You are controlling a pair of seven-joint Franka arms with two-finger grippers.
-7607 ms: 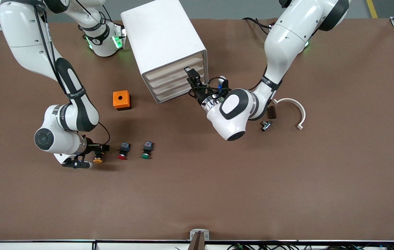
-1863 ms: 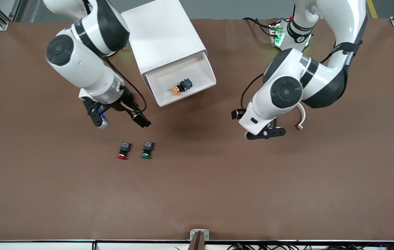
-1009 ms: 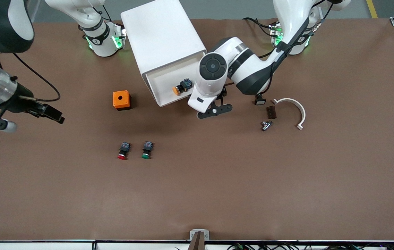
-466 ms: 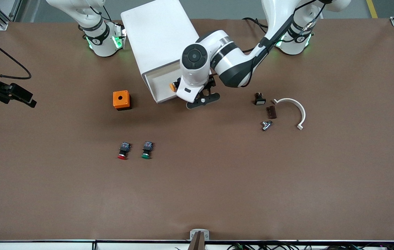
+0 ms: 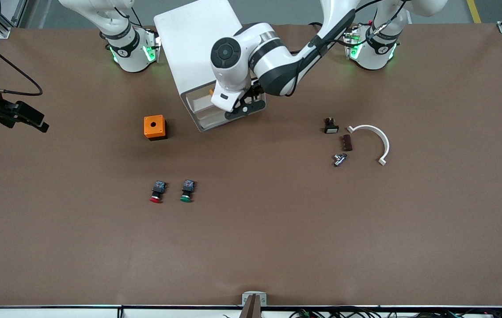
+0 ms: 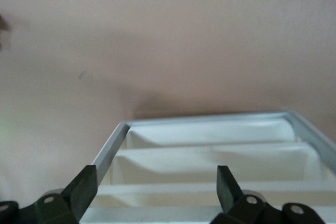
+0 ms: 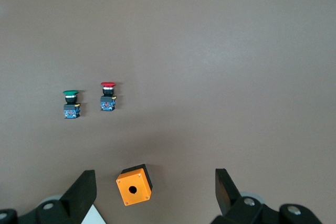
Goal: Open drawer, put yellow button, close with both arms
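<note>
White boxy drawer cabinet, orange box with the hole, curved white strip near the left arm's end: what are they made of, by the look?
White boxy drawer cabinet: probably smooth plastic or painted sheet; even, faintly glossy faces, rounded edges.
Orange box with the hole: likely moulded plastic; uniform saturated colour, small corner screw dots in the right wrist view.
Curved white strip: looks like rigid matte plastic holding its arc; not certain.

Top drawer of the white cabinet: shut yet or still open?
Nearly shut, not flush. In the front view the topmost white drawer juts slightly from the white cabinet, a sliver of the yellow button showing; the open left gripper is at its front.
</note>
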